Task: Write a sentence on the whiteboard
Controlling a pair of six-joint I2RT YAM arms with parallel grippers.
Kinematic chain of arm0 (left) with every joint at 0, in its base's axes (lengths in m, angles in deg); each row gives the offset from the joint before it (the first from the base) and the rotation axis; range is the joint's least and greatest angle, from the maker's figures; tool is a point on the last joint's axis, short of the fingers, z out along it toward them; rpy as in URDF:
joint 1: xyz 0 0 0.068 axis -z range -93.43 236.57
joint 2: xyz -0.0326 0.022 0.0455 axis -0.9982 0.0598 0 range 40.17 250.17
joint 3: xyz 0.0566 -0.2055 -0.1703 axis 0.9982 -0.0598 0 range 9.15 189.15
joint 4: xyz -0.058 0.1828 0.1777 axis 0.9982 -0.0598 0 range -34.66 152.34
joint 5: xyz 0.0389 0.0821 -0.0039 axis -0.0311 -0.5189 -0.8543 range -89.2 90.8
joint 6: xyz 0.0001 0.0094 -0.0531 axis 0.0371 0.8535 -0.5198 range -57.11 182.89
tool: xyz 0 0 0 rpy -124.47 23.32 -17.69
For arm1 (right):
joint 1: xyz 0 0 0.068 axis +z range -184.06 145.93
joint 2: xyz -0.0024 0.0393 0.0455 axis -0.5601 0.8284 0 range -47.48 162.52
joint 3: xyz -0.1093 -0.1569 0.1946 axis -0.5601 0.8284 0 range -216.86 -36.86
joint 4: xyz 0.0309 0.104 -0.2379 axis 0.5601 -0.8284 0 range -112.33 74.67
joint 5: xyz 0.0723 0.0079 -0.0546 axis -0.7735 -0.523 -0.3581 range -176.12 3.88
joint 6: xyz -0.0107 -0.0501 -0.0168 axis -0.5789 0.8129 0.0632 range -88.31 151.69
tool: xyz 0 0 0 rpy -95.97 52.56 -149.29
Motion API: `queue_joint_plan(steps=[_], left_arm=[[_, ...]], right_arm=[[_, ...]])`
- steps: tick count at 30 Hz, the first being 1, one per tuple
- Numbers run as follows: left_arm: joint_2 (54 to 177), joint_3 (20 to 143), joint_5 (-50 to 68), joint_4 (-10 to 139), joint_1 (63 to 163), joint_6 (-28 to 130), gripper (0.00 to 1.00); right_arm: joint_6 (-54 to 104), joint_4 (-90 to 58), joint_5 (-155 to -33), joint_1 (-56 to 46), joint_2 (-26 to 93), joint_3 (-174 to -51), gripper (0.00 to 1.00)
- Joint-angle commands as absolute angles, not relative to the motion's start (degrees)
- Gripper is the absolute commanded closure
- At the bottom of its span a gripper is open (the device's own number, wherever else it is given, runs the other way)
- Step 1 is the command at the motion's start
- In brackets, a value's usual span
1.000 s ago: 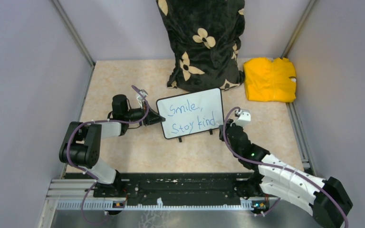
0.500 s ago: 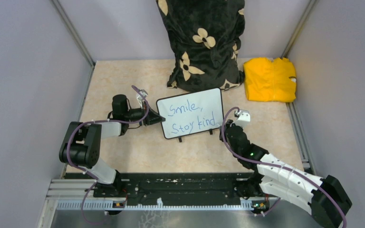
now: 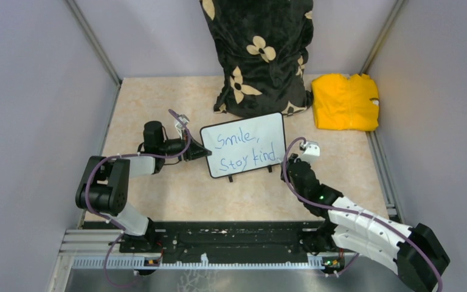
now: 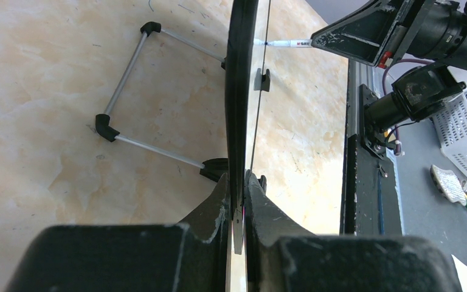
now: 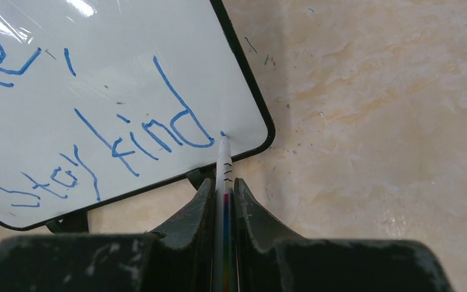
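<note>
The whiteboard (image 3: 243, 146) stands tilted on its wire stand (image 4: 121, 79) at mid-table. On it is the blue sentence (image 3: 241, 149) "Smile, stay kind" in two lines. My left gripper (image 3: 204, 152) is shut on the board's left edge; the left wrist view shows the board (image 4: 243, 91) edge-on, pinched between the jaws of that gripper (image 4: 238, 182). My right gripper (image 5: 224, 185) is shut on a white marker (image 5: 224, 164). Its tip touches the whiteboard (image 5: 127, 73) at the lower right corner, just after the "d" of the sentence (image 5: 146, 137), beside a small blue dot.
A black pillow with cream flowers (image 3: 261, 55) stands upright right behind the board. A folded yellow cloth (image 3: 345, 101) lies at the back right. Grey walls close in both sides, and a black rail (image 3: 231, 240) runs along the near edge.
</note>
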State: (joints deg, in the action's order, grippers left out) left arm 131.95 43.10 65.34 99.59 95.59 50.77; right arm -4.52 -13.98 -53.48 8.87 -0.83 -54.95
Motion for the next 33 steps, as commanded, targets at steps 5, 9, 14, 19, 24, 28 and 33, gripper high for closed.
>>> queue_joint_plan(steps=[5,9,14,19,24,28,33], left_arm=[[132.52,43.16,61.27,96.44,96.15,54.10,1.00],[132.49,43.16,61.30,96.44,96.15,54.10,1.00],[132.51,43.16,61.19,96.44,96.15,54.08,1.00],[132.48,43.16,61.18,96.45,96.15,54.10,1.00],[132.11,43.09,60.72,96.44,96.15,54.18,1.00],[132.08,43.37,60.47,95.95,96.15,54.02,0.94],[132.42,44.07,60.23,94.79,96.15,53.40,0.80]], right_arm=[[-5.31,-12.97,-54.28,7.86,-0.37,-54.08,1.00],[-5.44,-13.32,-54.29,7.93,-0.60,-54.15,1.00],[-5.54,-15.05,-54.83,7.87,-3.57,-55.85,1.00],[-4.32,-18.76,-55.97,7.95,-8.56,-59.22,1.00],[-2.49,-23.01,-57.94,7.91,-11.46,-62.74,1.00],[-0.21,-24.27,-61.26,7.90,-12.29,-65.66,1.00],[3.88,-22.06,-68.42,7.86,-11.49,-67.78,1.00]])
